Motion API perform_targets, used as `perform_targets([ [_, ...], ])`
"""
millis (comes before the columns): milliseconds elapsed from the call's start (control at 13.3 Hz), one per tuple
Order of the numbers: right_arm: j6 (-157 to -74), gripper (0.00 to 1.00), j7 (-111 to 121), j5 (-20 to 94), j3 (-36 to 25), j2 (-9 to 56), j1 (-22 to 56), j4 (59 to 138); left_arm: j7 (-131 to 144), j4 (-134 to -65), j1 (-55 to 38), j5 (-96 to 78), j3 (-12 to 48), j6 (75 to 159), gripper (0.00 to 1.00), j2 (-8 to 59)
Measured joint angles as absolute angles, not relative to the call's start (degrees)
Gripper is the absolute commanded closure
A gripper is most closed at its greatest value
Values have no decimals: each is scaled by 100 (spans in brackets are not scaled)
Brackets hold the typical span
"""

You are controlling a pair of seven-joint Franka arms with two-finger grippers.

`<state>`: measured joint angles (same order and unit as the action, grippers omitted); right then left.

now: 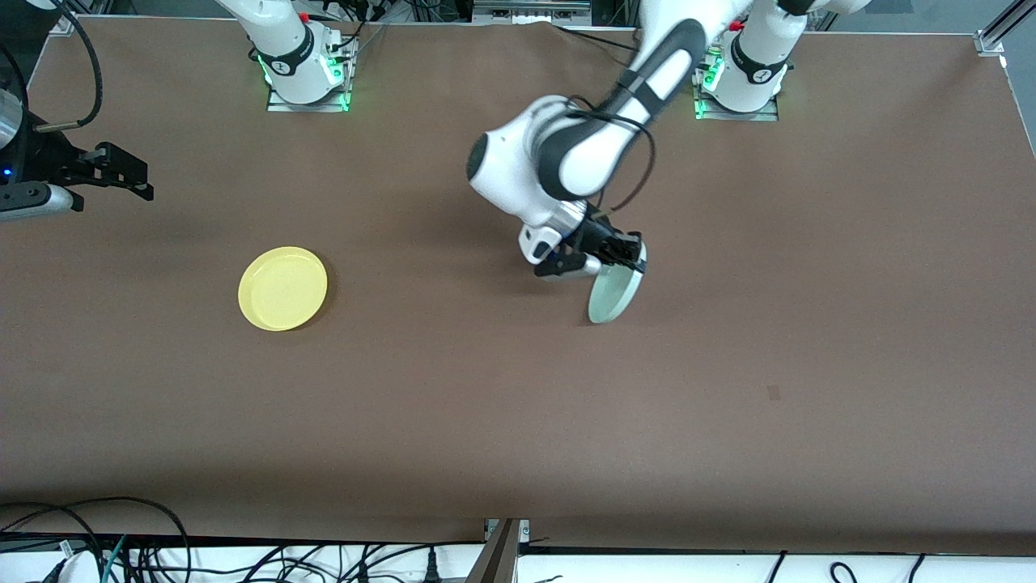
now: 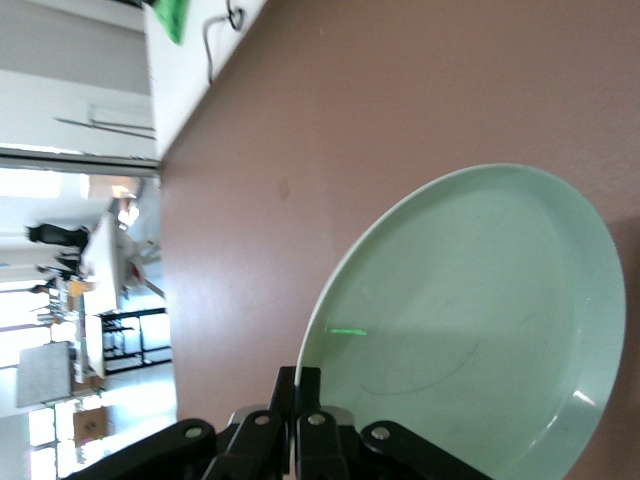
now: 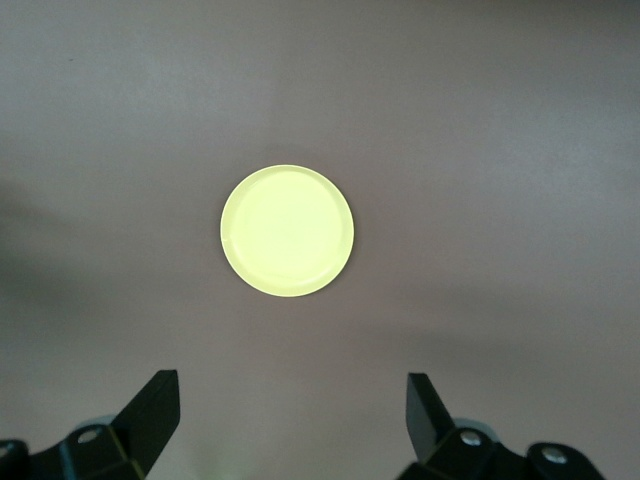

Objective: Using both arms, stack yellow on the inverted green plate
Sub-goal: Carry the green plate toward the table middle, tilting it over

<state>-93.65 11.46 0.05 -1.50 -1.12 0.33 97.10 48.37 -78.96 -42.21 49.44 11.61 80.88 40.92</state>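
The yellow plate [image 1: 282, 288] lies flat and rim up on the brown table, toward the right arm's end. It also shows in the right wrist view [image 3: 287, 230]. My right gripper [image 1: 133, 174] is open and empty, high up at that end of the table [image 3: 290, 400]. My left gripper [image 1: 627, 255] is shut on the rim of the pale green plate [image 1: 613, 295] at mid-table and holds it tilted almost on edge. The plate's lower edge is at or just above the table. In the left wrist view the fingers [image 2: 305, 385] pinch the rim and the green plate's hollow face [image 2: 480, 330] shows.
Both arm bases [image 1: 306, 73] [image 1: 740, 81] stand along the edge of the table farthest from the front camera. Cables [image 1: 97, 542] lie past the table's near edge. A small dark mark [image 1: 773, 393] is on the table nearer the front camera than the green plate.
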Motion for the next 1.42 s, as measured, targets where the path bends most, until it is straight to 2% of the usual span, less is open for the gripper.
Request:
perform_targets([
  [225,-9365,0,1146,5,-147,-112,36,9710,4873,-7553,-5595,5006,176,7997,100,4461],
  [524,-9364,0,1146,5,-146,-112,37,9709,4874,-6991,-6813,5938,-484,7970,100,5362],
  [824,-9363,0,1146,5,-147,-112,37,9709,4613,-6763,-7061,6782,-556,7989,100,5826],
  [1423,-9362,0,1146,5,-147,-112,37,9708,4461,-6459,-7451,6938,-620,8099,100,6243],
])
